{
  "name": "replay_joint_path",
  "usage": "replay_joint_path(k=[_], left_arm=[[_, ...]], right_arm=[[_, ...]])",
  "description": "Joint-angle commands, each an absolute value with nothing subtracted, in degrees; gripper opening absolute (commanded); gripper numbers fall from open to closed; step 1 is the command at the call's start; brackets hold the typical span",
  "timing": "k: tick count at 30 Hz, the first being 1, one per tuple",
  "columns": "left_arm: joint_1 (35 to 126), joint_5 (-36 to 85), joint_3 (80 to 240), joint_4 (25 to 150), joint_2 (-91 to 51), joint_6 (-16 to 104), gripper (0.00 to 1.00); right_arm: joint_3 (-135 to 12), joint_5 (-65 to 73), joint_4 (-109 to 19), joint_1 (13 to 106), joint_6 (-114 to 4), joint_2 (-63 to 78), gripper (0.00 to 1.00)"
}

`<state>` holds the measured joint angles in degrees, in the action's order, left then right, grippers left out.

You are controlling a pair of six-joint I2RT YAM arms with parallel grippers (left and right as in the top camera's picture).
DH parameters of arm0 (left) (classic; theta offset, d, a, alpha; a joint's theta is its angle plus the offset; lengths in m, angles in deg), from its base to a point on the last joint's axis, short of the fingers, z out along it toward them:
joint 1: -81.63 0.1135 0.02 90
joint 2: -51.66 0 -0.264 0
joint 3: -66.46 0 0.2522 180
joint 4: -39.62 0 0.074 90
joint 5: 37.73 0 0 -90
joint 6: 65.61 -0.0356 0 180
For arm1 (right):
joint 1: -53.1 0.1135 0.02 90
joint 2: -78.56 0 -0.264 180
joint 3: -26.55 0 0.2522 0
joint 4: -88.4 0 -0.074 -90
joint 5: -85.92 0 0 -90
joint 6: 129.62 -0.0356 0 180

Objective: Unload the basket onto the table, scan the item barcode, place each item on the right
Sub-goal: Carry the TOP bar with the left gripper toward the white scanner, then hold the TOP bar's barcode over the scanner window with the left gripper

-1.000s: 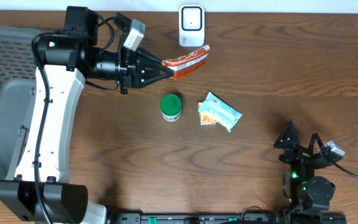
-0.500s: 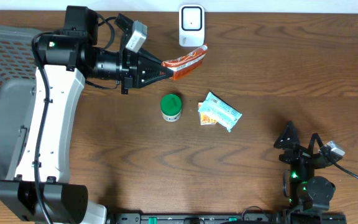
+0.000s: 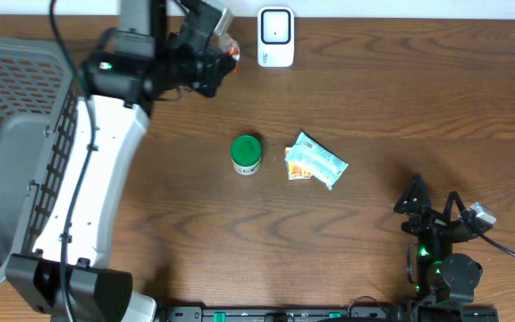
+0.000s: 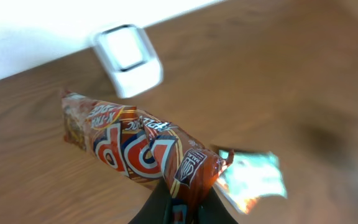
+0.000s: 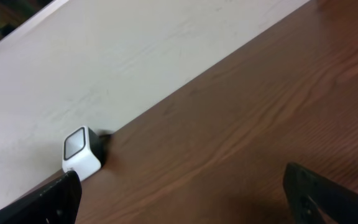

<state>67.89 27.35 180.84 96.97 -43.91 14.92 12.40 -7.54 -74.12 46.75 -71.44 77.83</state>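
**DESK:** Orange-red crinkled-foil snack packet (image 4: 135,149): where was it?

**PHOTOGRAPHER:** Pinched by one sealed end in the left gripper (image 4: 179,208), whose jaws were clamped tight on it. The rest jutted out, held up off the brown wooden table (image 3: 374,89).

**DESK:** How would it handle?

**PHOTOGRAPHER:** Light, soft and slick, by my judgement. The film would crumple or sag, so the crimped end looked the sensible hold, leaving the printed faces bare. I could not make out a barcode.

**DESK:** And the arms?

**PHOTOGRAPHER:** The white left arm (image 3: 88,179) was stretched to the table's far edge, wrist raised. The packet was just beside the small white square-faced scanner (image 4: 128,59) at the pale wall (image 5: 135,50). Farthest off, the right gripper (image 3: 432,201) sat at the near edge, fingers spread wide, holding nothing.
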Motion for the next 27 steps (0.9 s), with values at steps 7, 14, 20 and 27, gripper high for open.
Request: replay_joint_path(k=[7, 14, 20, 27], left_arm=[[57.3, 64.1, 181.3, 87.2, -45.8, 32.0, 0.07], [56.4, 69.6, 181.3, 79.7, -55.7, 28.9, 0.07], [55.3, 74.5, 181.3, 71.7, -63.5, 22.2, 0.07], [52.1, 78.9, 181.4, 61.9, -70.3, 12.2, 0.07]], right_arm=[[12.5, -8.1, -73.9, 47.2, -70.7, 77.9, 0.99], [12.5, -8.1, -73.9, 47.2, -70.7, 77.9, 0.99], [12.5, -8.1, -73.9, 47.2, -70.7, 77.9, 0.99], [12.5, -8.1, -73.9, 47.2, -70.7, 77.9, 0.99]])
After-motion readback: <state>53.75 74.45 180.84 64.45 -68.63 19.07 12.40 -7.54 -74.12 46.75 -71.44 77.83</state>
